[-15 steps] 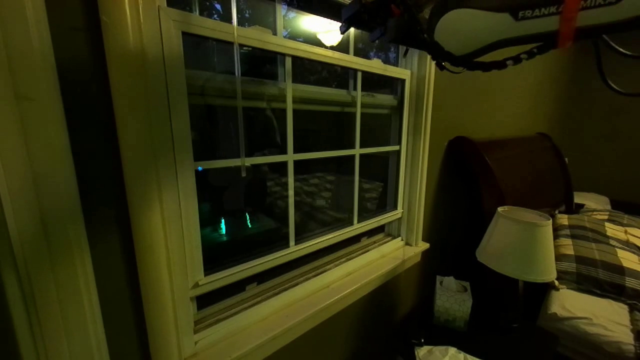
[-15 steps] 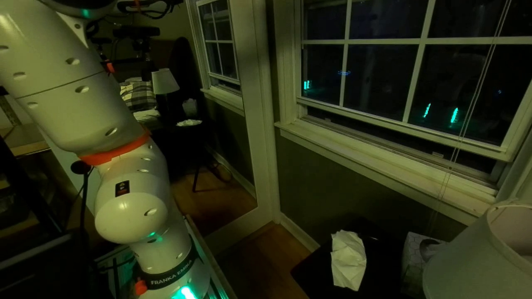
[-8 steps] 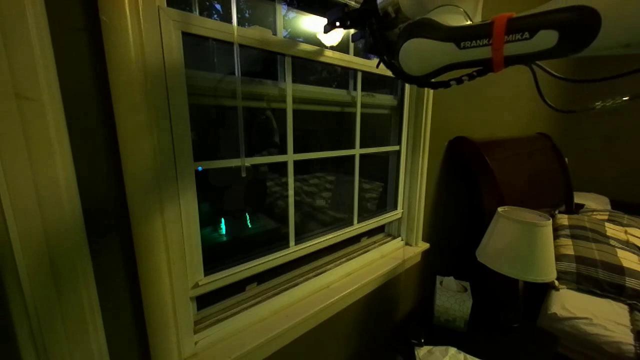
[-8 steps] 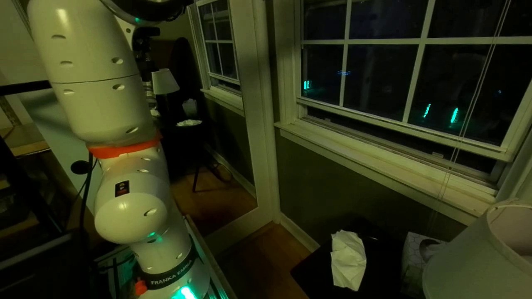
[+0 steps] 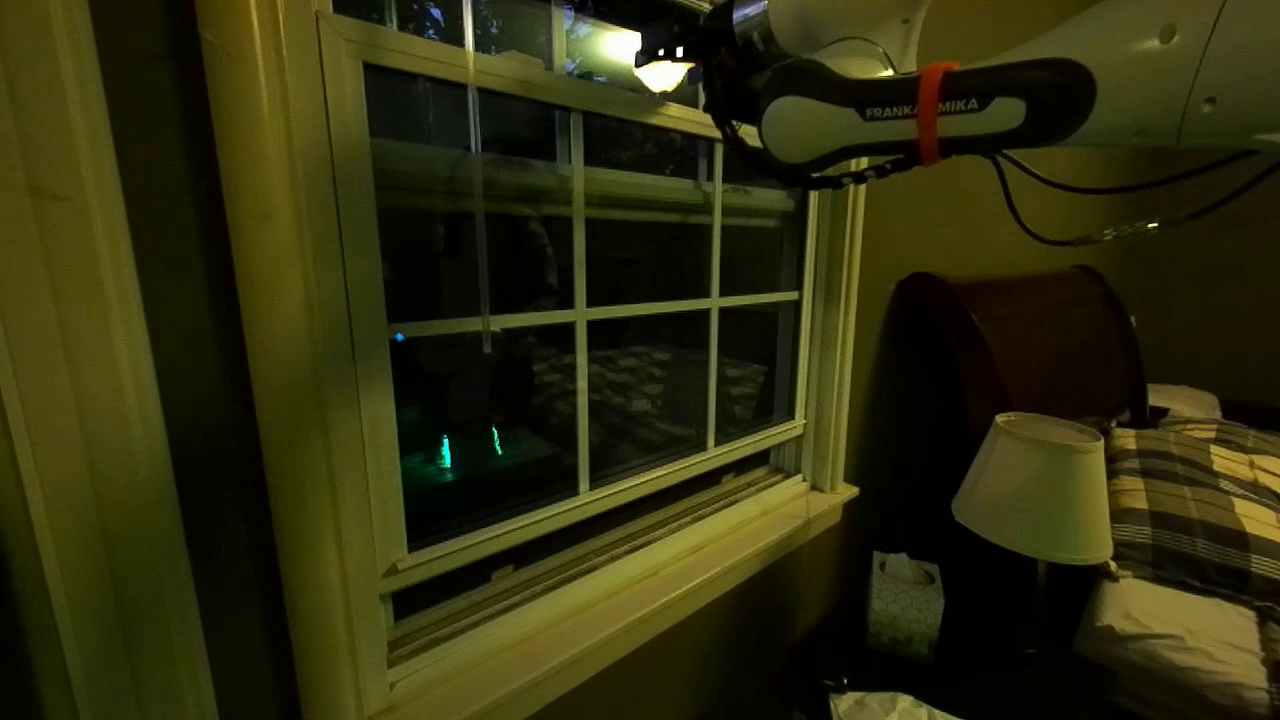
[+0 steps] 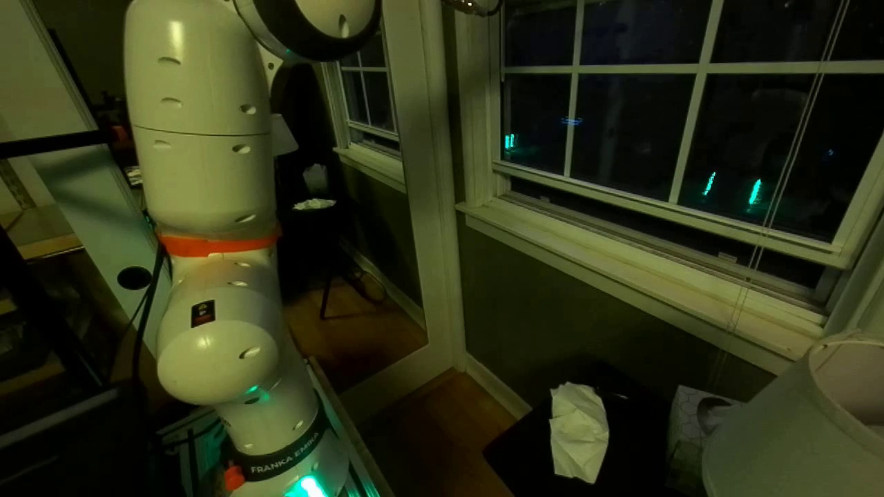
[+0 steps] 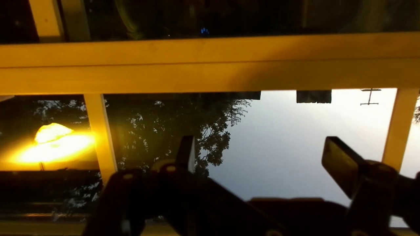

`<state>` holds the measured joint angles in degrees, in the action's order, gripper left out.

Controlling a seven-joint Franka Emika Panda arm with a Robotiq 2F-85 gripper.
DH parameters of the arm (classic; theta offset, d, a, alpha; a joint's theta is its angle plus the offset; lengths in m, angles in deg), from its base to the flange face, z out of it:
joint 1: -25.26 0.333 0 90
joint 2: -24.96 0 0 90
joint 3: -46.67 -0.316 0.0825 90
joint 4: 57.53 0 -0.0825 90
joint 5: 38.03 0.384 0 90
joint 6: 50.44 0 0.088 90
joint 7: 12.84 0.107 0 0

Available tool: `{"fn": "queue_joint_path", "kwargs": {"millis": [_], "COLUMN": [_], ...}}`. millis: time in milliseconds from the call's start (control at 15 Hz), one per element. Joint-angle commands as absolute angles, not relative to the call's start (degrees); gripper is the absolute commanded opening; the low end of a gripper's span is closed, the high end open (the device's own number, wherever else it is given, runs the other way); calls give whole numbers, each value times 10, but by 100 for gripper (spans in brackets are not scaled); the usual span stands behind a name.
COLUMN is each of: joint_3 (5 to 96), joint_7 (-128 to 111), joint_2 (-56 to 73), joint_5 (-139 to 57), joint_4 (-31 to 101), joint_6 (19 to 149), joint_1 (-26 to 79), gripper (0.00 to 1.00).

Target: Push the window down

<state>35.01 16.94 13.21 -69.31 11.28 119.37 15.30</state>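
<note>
The window [image 5: 580, 300] is a cream sash window with thin bars and dark panes; it also shows in an exterior view [image 6: 635, 69]. Its lower sash is raised slightly, with a dark gap above the sill. My gripper [image 5: 665, 50] is high, in front of the upper panes and above the lower sash's top rail. In the wrist view, which stands upside down, the gripper [image 7: 260, 137] is open and empty, its fingers apart over a bright upper pane. The window's horizontal rail [image 7: 164, 75] crosses above the fingertips in the picture. I cannot tell whether the gripper touches the window.
A thin blind wand [image 5: 480, 200] hangs before the panes. The sill [image 5: 640, 610] juts out below. A lamp [image 5: 1035, 490], a tissue box [image 5: 905, 605] and a bed headboard [image 5: 1020, 340] stand beside the window. Crumpled white paper [image 6: 579, 431] lies on a dark table.
My arm has swung toward the window, leftward and slightly down in an exterior view. The gripper has come further in front of the upper panes. The window has not moved.
</note>
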Motion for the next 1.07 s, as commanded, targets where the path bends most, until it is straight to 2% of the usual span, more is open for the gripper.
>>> {"fn": "queue_joint_path", "kwargs": {"millis": [0,467,1000], "joint_3": [342,327,291], "joint_7": [149,127,79], "joint_2": [92,79,121], "joint_5": [-680,-665,-596], "joint_4": [73,90,200], "joint_6": [1196,1185,1172], "joint_1": [151,140,106], "gripper": [100,100,100]}}
